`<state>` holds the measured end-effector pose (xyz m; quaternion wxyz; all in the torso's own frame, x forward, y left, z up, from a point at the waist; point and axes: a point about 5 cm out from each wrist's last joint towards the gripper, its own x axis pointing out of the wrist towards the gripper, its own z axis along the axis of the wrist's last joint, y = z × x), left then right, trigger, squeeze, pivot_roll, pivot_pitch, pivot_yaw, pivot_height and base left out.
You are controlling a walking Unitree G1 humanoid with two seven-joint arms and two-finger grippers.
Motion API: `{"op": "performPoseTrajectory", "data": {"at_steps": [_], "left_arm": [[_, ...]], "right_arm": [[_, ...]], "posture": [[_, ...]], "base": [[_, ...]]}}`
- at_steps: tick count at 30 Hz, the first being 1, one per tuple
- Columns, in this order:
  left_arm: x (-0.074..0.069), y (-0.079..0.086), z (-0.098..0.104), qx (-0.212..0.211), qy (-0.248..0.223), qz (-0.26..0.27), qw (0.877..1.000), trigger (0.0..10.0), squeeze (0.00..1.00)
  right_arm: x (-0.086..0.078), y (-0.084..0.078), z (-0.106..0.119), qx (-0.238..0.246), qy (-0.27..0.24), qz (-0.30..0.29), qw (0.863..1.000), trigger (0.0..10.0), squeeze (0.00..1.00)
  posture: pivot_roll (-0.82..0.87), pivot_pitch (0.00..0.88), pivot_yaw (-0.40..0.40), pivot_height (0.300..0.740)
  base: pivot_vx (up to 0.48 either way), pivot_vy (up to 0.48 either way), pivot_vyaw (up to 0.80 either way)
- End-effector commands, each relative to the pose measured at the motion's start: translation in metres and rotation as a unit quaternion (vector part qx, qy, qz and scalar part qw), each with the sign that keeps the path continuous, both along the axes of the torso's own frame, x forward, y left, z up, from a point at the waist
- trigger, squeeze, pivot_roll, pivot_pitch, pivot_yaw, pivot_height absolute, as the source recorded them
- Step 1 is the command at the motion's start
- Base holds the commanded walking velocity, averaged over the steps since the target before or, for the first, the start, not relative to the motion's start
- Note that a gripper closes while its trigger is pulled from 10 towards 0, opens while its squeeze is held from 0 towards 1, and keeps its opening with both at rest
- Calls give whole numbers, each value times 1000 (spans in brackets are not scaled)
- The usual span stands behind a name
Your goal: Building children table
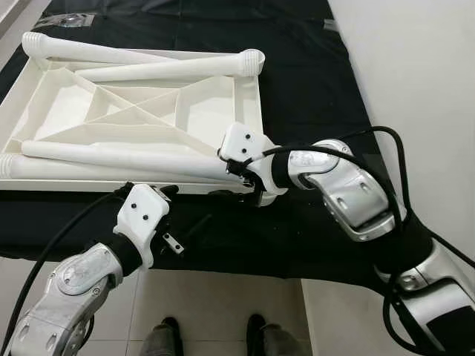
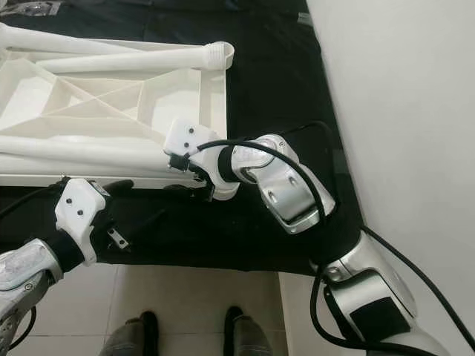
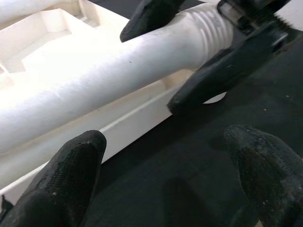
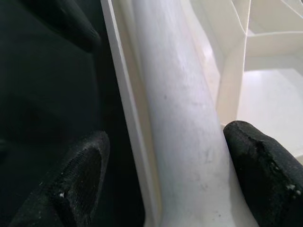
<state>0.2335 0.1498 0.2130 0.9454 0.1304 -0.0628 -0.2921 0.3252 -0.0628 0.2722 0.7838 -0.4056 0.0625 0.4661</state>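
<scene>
A white plastic table top (image 1: 249, 111) lies upside down on a black cloth, ribs facing up. Several white legs lie across it: two at the far side (image 1: 171, 68) and two along the near side. My right gripper (image 1: 239, 180) is at the threaded end of the near leg (image 1: 126, 157), at the table's near right corner. Its fingers (image 4: 265, 175) are open and straddle the leg, one pad touching it. My left gripper (image 1: 148, 189) is open and holds nothing, just outside the table's near rim (image 3: 142, 120) and pointing at that same leg end (image 3: 208, 28).
The black cloth (image 1: 312, 81) covers the work surface up to a white wall (image 1: 415, 67) on the right. Tiled floor (image 1: 223, 297) lies along the near edge, with two dark shoes (image 1: 171, 330) below. A clear plastic bag (image 1: 67, 21) sits at the back left.
</scene>
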Motion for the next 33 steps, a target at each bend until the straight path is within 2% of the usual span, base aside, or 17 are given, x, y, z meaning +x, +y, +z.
{"op": "performPoseTrajectory", "data": {"at_steps": [1,2,3,4,5,16,21,22,23,24,26,27,28,31,32,33], "left_arm": [[-1,-1,-6,3,10,0,1000,10000,0],[-1,-1,-6,3,10,0,1000,10000,0],[-1,-1,-6,2,9,1,1000,10000,0],[-1,0,-6,2,8,3,1000,10000,0],[-1,1,-6,2,8,5,1000,10000,0],[0,1,-5,0,3,10,1000,10000,0],[1,4,-3,1,-2,14,1000,10000,0],[2,6,-1,0,-5,18,1000,10000,0],[3,9,3,-5,-12,25,1000,10000,0],[3,9,3,-5,-12,25,1000,10000,0],[9,19,22,-37,-38,43,998,10000,0],[11,23,29,-52,-48,49,996,10000,0],[11,23,29,-52,-48,49,996,10000,0],[16,29,56,-104,-85,54,989,10000,0],[16,29,56,-104,-85,54,989,10000,0],[18,31,64,-124,-97,54,986,10000,0]], "right_arm": [[5,-4,-23,-46,29,-25,998,10000,0],[5,-4,-23,-46,29,-25,998,10000,0],[6,-5,-23,-57,24,-31,998,4863,0],[6,-5,-24,-69,18,-35,997,471,0],[7,-5,-24,-78,14,-37,996,0,0],[10,-7,-23,-100,-6,-48,994,0,0],[13,-4,-20,-68,-13,-56,996,0,0],[15,-1,-13,-31,-23,-57,998,0,0],[18,1,-3,31,-14,-66,997,0,0],[18,1,-3,31,-14,-66,997,0,0],[26,-3,19,162,1,-87,983,0,0],[29,-6,24,202,11,-96,975,0,0],[29,-6,24,202,11,-96,975,0,0],[30,-12,30,264,17,-95,960,0,0],[30,-12,30,264,17,-95,960,0,0],[29,-13,32,280,19,-88,956,0,0]], "posture": [[84,296,-89,740],[84,296,-89,740],[87,293,-92,740],[85,291,-93,740],[84,289,-94,740],[90,281,-99,740],[95,274,-98,740],[98,270,-95,740],[99,267,-93,740],[99,267,-93,740],[108,257,-87,740],[108,257,-87,740],[108,257,-87,740],[113,244,-78,740],[113,244,-78,740],[115,241,-76,740]], "base": [[0,0,0],[0,0,0],[0,0,0],[0,0,0],[0,0,0],[0,0,0],[0,0,0],[0,0,0],[0,0,0],[0,0,0],[0,0,0],[0,0,0],[0,0,0],[0,0,0],[0,0,0],[0,0,0]]}}
